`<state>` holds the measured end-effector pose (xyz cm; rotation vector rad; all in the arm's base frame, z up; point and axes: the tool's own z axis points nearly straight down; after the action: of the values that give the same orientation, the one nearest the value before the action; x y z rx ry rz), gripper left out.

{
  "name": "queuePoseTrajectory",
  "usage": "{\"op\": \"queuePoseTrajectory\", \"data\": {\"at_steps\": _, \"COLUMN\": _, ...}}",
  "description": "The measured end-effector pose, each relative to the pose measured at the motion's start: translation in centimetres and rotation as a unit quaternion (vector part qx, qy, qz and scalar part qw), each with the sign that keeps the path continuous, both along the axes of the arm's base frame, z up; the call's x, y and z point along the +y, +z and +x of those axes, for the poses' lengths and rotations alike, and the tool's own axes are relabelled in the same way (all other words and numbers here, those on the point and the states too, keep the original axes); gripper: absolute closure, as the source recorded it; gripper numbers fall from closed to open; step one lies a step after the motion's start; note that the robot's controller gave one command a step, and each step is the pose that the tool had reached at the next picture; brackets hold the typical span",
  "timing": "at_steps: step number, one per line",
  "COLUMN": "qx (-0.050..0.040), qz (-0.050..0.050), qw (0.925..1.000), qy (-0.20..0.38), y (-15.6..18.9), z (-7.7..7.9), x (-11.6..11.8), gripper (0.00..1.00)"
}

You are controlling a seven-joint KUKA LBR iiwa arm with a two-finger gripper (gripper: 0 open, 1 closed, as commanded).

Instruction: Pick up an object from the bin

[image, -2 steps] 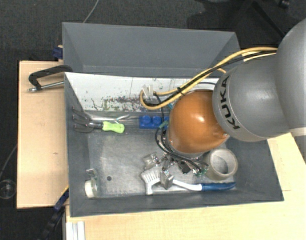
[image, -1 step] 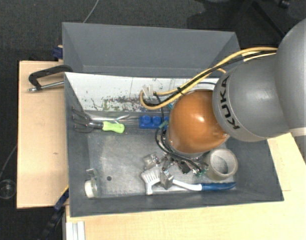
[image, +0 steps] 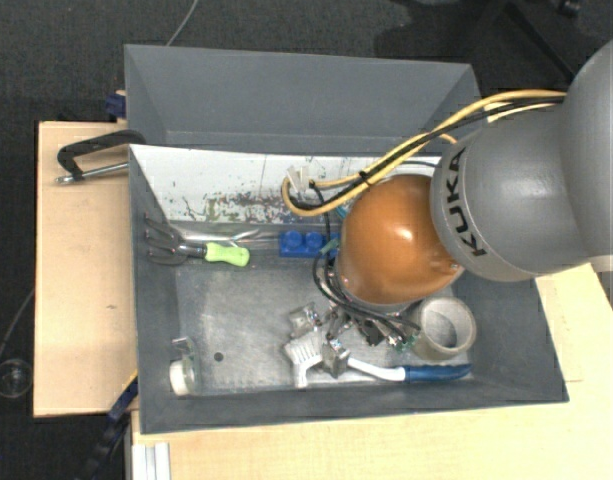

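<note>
A grey metal bin [image: 236, 338] is seen from above. A large grey robot arm [image: 526, 198] with a glossy orange wrist cover [image: 391, 238] enters from the right and leans down into the front right part of the bin. Below the cover, the gripper [image: 326, 336] sits low among dark cables. It is directly over the bristle head of a white toothbrush with a blue handle [image: 386, 372]. The toothbrush lies along the front wall with its head toward the middle of the bin. The cover and cables hide the gripper's tip, so it is not possible to tell whether it is open or closed. Nothing can be seen held in it.

For a clean pick, the gripper should probably centre on the thin white neck of the toothbrush and close across its width, not along it. It should then lift straight up, keeping clear of the front wall and of the tape roll close by on the right.

Counted contents:
- one toothbrush
- one roll of pale tape [image: 448, 330], lying flat, just behind the toothbrush handle
- one small hand rake with grey metal prongs and a lime green handle [image: 201, 251], at the back left
- one blue plastic brick [image: 301, 243] against the back wall, though it may be two pressed together
- one small clear and white cap-like piece [image: 181, 373], in the front left corner, well apart from the rest
</note>
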<state>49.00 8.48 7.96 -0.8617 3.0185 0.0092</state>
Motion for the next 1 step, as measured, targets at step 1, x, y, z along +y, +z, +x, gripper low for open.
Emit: {"op": "queuePoseTrajectory", "data": {"at_steps": 1, "qx": -0.0055, "qz": 0.001, "qw": 1.0, "qy": -0.001, "y": 5.22, "z": 0.28, "x": 0.1, "gripper": 1.0}}
